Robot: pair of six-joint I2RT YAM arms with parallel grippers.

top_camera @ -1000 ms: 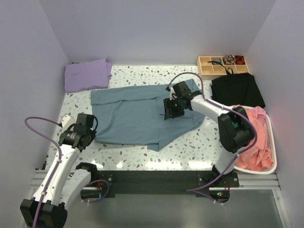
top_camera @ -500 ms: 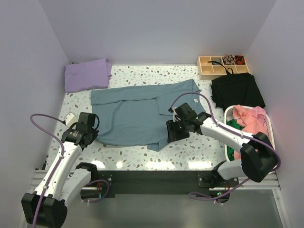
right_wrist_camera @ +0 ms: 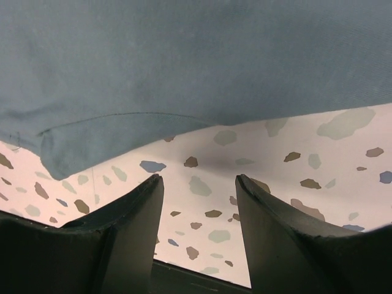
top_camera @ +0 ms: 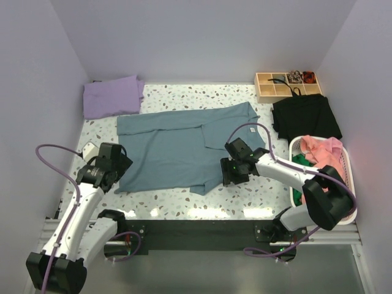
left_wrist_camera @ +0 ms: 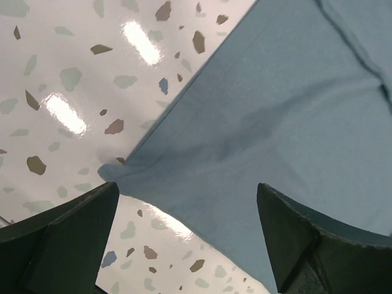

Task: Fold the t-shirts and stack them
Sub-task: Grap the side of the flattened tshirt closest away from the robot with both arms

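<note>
The slate-blue t-shirt [top_camera: 174, 147] lies spread flat across the middle of the table, with one sleeve folded inward. My left gripper [top_camera: 114, 169] hovers open over its front-left corner. In the left wrist view, that t-shirt [left_wrist_camera: 288, 104] and its corner show between the wide-apart fingers of the left gripper [left_wrist_camera: 187, 205], which hold nothing. My right gripper [top_camera: 229, 174] stands open at the front hem, right of centre. In the right wrist view, the right gripper [right_wrist_camera: 199, 184] frames bare table just short of the t-shirt's hem [right_wrist_camera: 184, 61]. A lavender t-shirt [top_camera: 112, 96] lies folded at the back left.
A white basket [top_camera: 348, 160] at the right edge holds salmon-pink t-shirts [top_camera: 323, 149] and some green cloth. A black garment [top_camera: 306, 115] lies behind it. A wooden compartment tray [top_camera: 286, 86] sits at the back right. Walls close in the left, back and right sides.
My right gripper has come from the middle of the slate-blue t-shirt to its front hem. My left gripper has stayed over the shirt's front-left corner and opened wide.
</note>
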